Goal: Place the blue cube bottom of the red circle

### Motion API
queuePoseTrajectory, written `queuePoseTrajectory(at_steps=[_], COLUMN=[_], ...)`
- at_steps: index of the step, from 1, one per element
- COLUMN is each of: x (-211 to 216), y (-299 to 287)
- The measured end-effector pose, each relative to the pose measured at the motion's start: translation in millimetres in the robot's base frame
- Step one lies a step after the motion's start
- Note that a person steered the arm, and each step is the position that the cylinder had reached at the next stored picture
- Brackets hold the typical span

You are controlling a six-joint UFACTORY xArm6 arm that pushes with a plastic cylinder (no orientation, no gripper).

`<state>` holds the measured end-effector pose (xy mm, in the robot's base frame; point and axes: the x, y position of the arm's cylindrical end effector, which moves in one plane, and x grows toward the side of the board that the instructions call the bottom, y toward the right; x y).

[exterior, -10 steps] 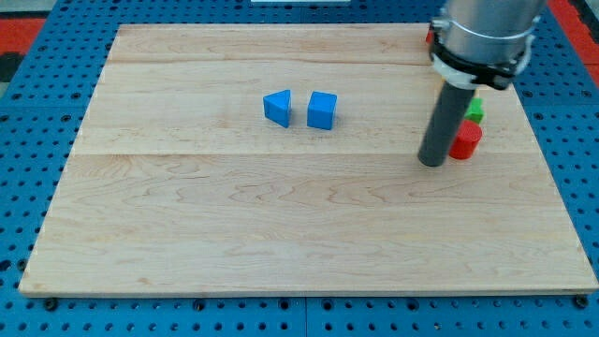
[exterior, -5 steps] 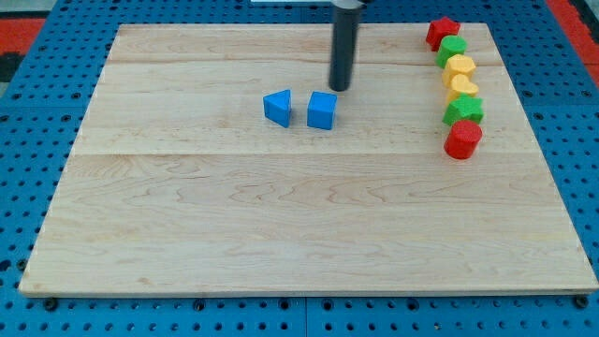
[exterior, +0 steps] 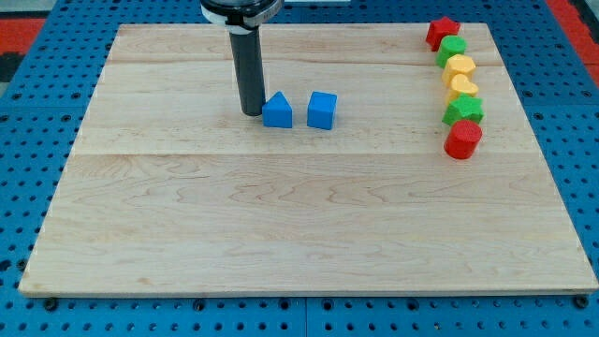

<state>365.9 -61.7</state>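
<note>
- Showing a wooden board from the one camera view, with the blue cube as landmark, near the board's middle towards the view's top.
- Just beside the cube, on the view's left, sits a blue triangular block; my tip stands at that block's far left edge.
- The red circle lies well to the cube's right, lowest in a column of red, green and yellow blocks.
- There is no claw, only the bare rod.
- The cube looks light, rigid and easy to slide; push squarely on its left face.

We see two blue blocks, a cube & a wedge-like one, on a pale wood-grain board. At right: red star, green, two yellow, green, red cylinder. Our rod is dark grey, tip.
</note>
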Motion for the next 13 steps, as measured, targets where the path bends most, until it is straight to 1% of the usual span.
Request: queuePoseTrajectory(at_steps=[1,2,3,4,6,9,10,12,13], x=[-18,-26,-17,-1,43,126,137,139,151], y=[8,25,61,85,114,174,193,223,263])
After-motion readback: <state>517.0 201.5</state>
